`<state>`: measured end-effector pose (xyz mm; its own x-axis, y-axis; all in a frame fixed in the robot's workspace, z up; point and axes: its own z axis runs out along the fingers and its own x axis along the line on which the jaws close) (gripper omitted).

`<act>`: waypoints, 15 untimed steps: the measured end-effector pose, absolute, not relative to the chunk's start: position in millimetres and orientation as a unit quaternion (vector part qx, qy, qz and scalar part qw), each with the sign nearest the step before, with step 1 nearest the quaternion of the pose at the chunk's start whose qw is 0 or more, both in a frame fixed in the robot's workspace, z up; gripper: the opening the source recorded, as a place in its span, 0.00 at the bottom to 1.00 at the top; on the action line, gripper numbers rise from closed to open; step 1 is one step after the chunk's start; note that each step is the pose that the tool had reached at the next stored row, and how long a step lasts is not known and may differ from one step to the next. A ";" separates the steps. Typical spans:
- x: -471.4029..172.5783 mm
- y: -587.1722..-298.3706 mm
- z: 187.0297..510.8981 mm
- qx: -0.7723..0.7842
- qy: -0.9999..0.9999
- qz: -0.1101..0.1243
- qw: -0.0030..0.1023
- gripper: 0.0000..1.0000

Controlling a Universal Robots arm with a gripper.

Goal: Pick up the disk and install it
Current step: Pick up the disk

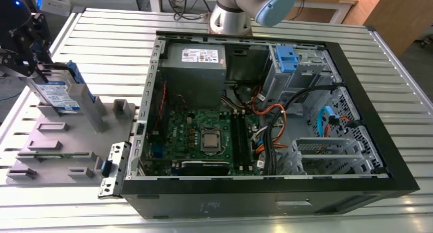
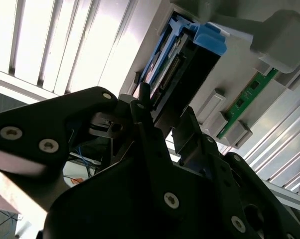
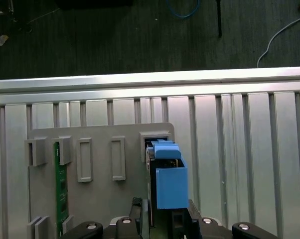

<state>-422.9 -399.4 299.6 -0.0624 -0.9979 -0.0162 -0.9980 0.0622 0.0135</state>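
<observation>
Ribbed metal table [image 1: 121,30], grey fixture [image 1: 61,142]: black end effector [image 3: 164,209] grips the upright silver blue-bracketed disk [image 1: 58,96] from above

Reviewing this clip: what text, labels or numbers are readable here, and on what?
Label on the disk: print too small to read.
Sticker on the power supply: print too small to read.
Markings on the motherboard: too small to read.
No text is legible in any view.

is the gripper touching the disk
Cannot tell. In the first wrist view the gripper sits around the disk, but neither contact nor a gap shows plainly.
</observation>
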 end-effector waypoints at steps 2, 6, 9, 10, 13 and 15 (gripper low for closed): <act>-421.7 -399.4 299.7 -0.685 0.729 0.010 0.001 0.44; -419.1 -399.4 299.6 -0.685 0.729 0.010 0.001 0.44; -418.0 -399.4 299.6 -0.685 0.729 0.010 0.001 0.44; -417.9 -399.4 299.6 -0.685 0.729 0.010 0.001 0.44; -417.8 -399.4 299.8 -0.685 0.729 0.010 0.001 0.44; -417.8 -399.4 300.6 -0.685 0.729 0.010 0.001 0.44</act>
<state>-417.8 -399.4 300.6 -0.0626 -0.9979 -0.0161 -0.9980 0.0624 0.0136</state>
